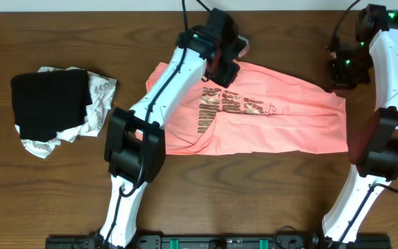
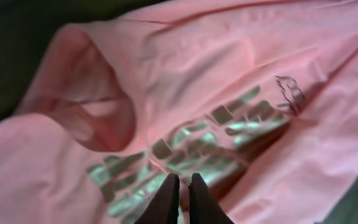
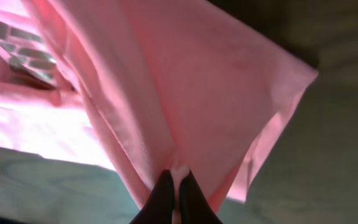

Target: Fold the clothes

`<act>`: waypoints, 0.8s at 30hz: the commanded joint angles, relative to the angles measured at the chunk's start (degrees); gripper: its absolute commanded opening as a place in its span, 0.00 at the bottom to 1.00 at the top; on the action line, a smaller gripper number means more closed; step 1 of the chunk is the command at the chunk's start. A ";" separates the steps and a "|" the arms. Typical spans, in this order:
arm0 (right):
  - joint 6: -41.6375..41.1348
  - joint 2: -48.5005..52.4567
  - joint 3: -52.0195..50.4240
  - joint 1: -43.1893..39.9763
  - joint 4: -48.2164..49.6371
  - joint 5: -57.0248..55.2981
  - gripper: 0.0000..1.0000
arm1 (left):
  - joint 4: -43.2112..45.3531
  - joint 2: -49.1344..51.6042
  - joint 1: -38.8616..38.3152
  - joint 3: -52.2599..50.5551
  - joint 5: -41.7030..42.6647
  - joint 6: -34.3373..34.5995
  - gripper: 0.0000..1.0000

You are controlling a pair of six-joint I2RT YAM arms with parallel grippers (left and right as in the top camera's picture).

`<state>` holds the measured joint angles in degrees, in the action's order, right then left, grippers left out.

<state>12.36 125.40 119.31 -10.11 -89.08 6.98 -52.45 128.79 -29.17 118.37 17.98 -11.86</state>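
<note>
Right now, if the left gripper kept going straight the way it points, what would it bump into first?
The salmon-pink soft fabric T-shirt. The left gripper is shut and points at the shirt's metallic lettering. Depth is hard to judge, so it's unclear how far its tips are from the cloth, or whether they touch it.

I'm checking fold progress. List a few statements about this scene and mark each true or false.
1. The right hand pinches the pink T-shirt. True.
2. The black garment lies on the T-shirt. False: it sits on a white patterned cloth, apart from the shirt.
3. The T-shirt's lettering faces up. True.
4. The T-shirt is folded into a small neat square. False: it lies mostly spread out on the table.
5. The left hand is wide open. False: its fingers are together.
</note>
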 commanded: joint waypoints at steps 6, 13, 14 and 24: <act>-10.19 -1.55 0.52 0.44 -3.04 -11.45 0.01 | 6.10 -0.26 -1.01 -0.90 -2.62 -0.13 0.32; -10.19 -1.55 0.52 1.31 -1.31 -11.45 0.01 | 16.15 2.32 -0.74 -3.08 -4.57 -0.13 0.56; -10.16 -1.55 0.52 1.55 -1.01 -11.43 0.01 | 16.35 3.28 -0.68 -3.08 -4.55 -0.13 0.57; -10.14 -1.55 0.52 3.85 2.58 -11.47 0.01 | 18.93 10.10 -0.66 -3.08 -1.11 -0.59 0.61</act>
<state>3.14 125.40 119.31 -6.98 -86.89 -3.70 -34.28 137.58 -30.11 115.66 14.81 -12.05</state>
